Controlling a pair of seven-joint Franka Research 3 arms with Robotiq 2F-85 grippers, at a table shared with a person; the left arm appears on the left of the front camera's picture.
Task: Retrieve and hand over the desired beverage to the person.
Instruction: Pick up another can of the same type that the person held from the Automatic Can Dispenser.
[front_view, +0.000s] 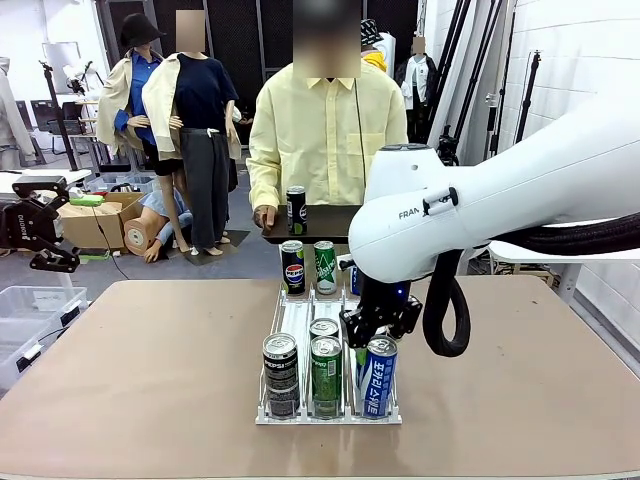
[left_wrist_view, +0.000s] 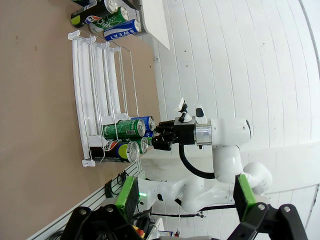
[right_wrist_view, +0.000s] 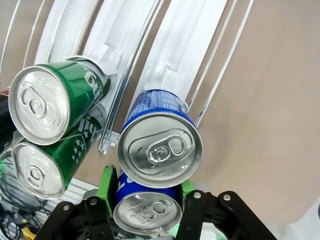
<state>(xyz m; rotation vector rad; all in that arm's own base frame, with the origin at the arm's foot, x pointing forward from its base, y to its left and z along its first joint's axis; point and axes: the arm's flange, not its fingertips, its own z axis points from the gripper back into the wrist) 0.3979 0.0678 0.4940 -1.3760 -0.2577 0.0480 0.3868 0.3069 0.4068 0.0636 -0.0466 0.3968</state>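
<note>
The right fingers (right_wrist_view: 106, 184) are clenched on the front blue can (right_wrist_view: 146, 212), with one green pad against each side of it just below the rim. In the front view this can stands upright at the near end of the right lane of a white wire rack (front_view: 298, 312), which sits in the middle of the brown bench (front_view: 150, 360). A second blue can (right_wrist_view: 160, 150) stands close behind it in the same lane; whether the two touch cannot be told. Two green cans (front_view: 326, 375) stand one behind the other in the middle lane, and a black cola can (front_view: 280, 372) stands at the near end of the left lane. By the rack's far end stand three more cans (front_view: 292, 265): a black one, a green one and a blue one mostly hidden behind the right arm (front_view: 480, 200). The person (front_view: 325, 130), in a pale-yellow shirt, stands at the far side of the bench holding a dark tray (front_view: 325, 222) with a black can (front_view: 296, 210) upright on it. The left fingers (left_wrist_view: 127, 195) are released, spread wide with nothing between them, well apart from the rack and off to its side.
</note>
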